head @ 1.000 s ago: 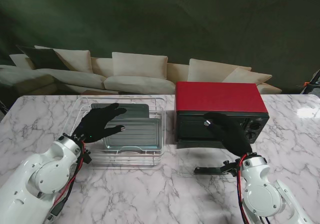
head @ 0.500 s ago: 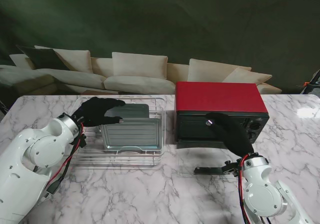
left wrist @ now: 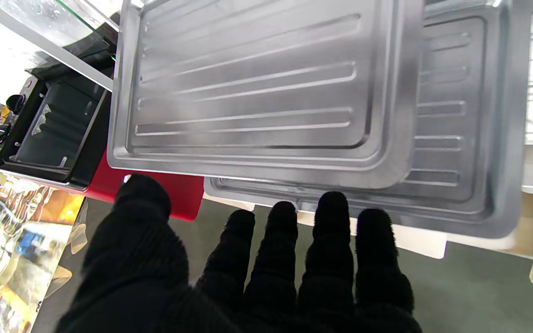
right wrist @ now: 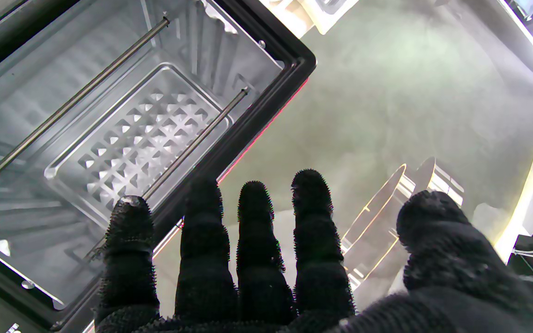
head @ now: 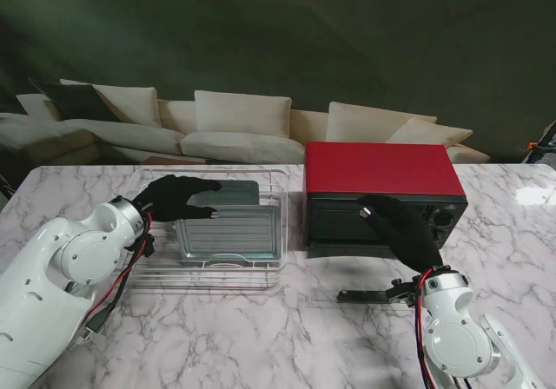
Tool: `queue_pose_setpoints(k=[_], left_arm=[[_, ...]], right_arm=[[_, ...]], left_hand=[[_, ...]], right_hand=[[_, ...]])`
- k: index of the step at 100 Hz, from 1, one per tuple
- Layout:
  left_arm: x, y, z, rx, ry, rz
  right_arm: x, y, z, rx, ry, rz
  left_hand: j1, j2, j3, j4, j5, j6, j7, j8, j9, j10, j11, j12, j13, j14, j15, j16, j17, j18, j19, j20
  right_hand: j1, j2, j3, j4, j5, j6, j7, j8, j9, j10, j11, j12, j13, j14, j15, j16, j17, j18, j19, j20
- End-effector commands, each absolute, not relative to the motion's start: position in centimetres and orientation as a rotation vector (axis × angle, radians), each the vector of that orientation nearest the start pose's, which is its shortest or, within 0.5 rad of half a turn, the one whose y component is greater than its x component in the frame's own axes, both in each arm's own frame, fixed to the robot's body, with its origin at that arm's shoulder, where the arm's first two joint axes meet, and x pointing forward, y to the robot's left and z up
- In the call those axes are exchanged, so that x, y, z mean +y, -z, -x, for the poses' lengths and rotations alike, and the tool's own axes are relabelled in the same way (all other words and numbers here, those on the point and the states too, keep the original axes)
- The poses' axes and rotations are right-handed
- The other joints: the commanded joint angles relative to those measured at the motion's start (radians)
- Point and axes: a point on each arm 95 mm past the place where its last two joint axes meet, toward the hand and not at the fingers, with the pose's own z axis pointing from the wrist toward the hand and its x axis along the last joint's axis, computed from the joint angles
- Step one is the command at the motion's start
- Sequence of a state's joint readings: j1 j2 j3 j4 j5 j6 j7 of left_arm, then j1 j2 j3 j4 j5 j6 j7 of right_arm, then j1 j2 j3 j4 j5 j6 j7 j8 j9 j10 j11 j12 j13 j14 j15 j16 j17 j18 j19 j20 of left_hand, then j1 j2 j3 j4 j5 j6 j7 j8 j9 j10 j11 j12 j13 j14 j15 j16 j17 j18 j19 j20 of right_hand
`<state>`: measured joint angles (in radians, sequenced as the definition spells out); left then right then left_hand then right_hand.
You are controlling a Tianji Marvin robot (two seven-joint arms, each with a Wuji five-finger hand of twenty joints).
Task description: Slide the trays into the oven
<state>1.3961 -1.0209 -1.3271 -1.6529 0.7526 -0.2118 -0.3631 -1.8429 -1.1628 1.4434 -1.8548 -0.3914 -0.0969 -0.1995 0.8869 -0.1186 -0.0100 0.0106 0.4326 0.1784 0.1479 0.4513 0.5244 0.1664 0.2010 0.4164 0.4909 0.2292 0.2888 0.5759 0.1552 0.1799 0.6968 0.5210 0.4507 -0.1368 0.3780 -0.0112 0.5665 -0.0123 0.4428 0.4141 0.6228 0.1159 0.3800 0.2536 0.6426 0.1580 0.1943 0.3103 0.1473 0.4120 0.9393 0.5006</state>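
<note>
**Left hand closed in on the racked trays while the oven stood open**

Over the last second the left hand [head: 174,197] had moved forward from its spread position over the front tray and turned, settling at the left edge of the two metal trays [head: 230,230], which stood on edge in the clear rack [head: 208,272] on the marble desk [head: 278,337]. Its fingers [left wrist: 331,222] were apart and extended, and the left wrist view showed their tips just short of the nearer tray's rim, with no grip made; it held nothing. The trays themselves had not shifted: both leaned in the rack, one behind the other, well left of the red oven [head: 382,194].

The right hand [head: 401,228] had barely moved. It hovered at the oven's front, fingers straight and spread, empty. Its wrist view looked straight into the oven cavity [right wrist: 123,138], where heating rods and a perforated panel were plain to see, so the door was down; the glass door [head: 347,283] lay flat on the desk before the oven.

Judged from this, the task was at its start: neither tray had left the rack. The left hand's new stance looked like the approach to a pinch on the nearer tray's edge, and the open cavity meant the way in was ready once a tray was lifted clear.
</note>
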Motion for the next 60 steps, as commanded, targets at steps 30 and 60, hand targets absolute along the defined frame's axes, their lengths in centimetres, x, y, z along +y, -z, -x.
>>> queue_pose_setpoints(k=[30,60], left_arm=[[2.3,25.1,-44.5,1.804,1.536,1.264],[1.9,25.5,-43.5,1.877,1.536,1.243]], right_arm=[[-3.5,28.1,-34.3,-1.004,2.650,2.193],[-3.8,28.0,-34.2,-0.981,2.662,2.202]], left_hand=[[0.034,-0.018,0.006,0.019,0.047,-0.016,0.005,-0.017,0.088,-0.015,0.027,0.005,0.071,0.008,0.061,0.040,0.038,0.012,0.088,0.041],[0.057,-0.031,0.007,0.024,0.093,-0.021,0.032,-0.011,0.141,-0.021,0.066,0.026,0.114,0.011,0.090,0.062,0.064,0.020,0.123,0.039]], right_hand=[[-0.028,-0.025,0.024,-0.017,0.003,-0.016,0.015,-0.013,0.010,0.002,0.024,0.008,-0.005,-0.013,-0.003,0.010,-0.012,-0.020,-0.008,0.014],[-0.029,-0.025,0.028,-0.018,0.004,-0.016,0.016,-0.012,0.009,0.004,0.029,0.014,-0.006,-0.012,0.001,0.013,-0.012,-0.021,-0.006,0.017]])
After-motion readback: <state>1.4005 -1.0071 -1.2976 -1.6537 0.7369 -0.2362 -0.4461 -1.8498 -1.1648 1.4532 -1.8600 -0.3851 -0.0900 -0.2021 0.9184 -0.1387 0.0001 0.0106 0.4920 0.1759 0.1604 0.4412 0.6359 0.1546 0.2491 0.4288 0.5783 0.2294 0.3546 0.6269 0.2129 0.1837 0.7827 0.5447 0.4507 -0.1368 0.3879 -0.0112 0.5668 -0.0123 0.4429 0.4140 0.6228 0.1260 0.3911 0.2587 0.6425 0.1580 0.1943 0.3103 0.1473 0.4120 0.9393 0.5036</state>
